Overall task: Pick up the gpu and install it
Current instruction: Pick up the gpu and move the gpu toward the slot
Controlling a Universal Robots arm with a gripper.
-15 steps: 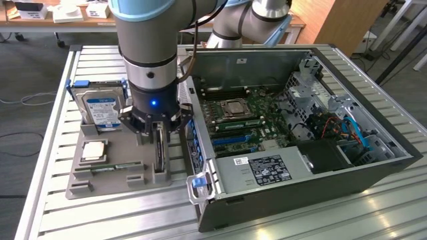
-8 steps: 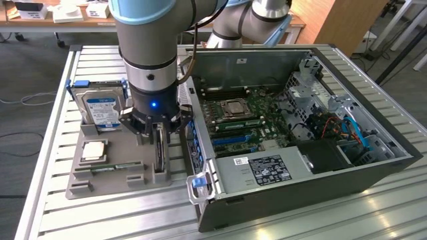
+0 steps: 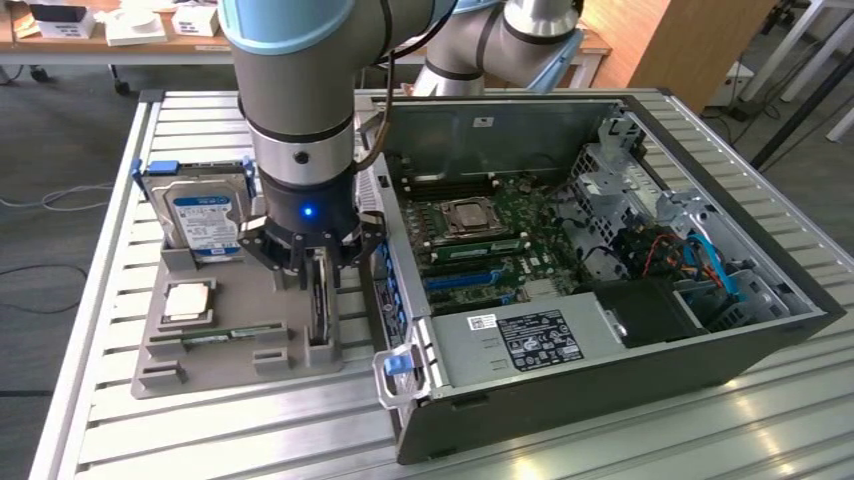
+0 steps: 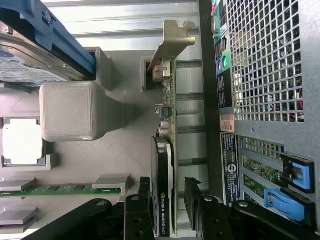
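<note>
The gpu is a thin dark card standing on edge in a slot of the grey holder tray, just beside the open computer case. In the wrist view the gpu runs away from me, and its pale metal bracket is at the far end. My gripper is lowered over the card's near end. The gripper is open, with one black finger on each side of the card. A small gap shows between the card and the finger on the case side.
The tray also holds a silver hard drive with a blue label, a CPU and a green memory stick. Inside the case lie the motherboard and power supply. The case's rear mesh is close beside the card.
</note>
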